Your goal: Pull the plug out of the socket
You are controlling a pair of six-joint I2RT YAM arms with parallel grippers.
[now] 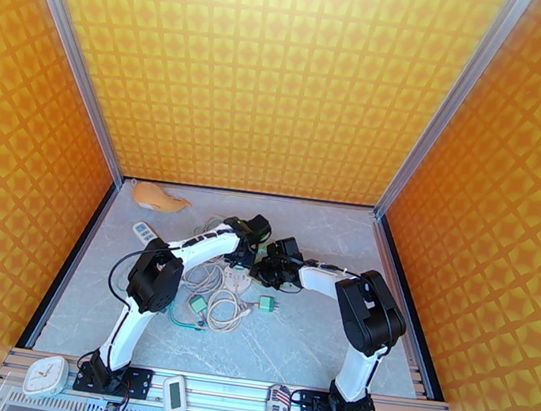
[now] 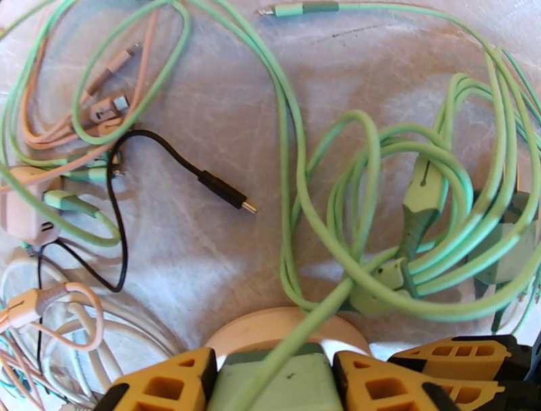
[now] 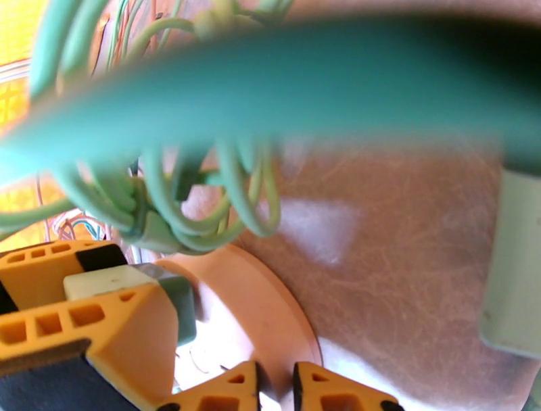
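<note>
On the round socket, my left gripper squeezes the green plug; my right gripper is pinched together. Tangled cables could snag my pull.

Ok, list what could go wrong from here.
1. The left pincer grips the plug, whose cable runs into a tangle: pulling may drag it all.
2. The right pincer is shut at the rim of the socket, a thin hold if any: the socket may lift too.
3. The pincers sit close: a jerk could knock them together.
</note>
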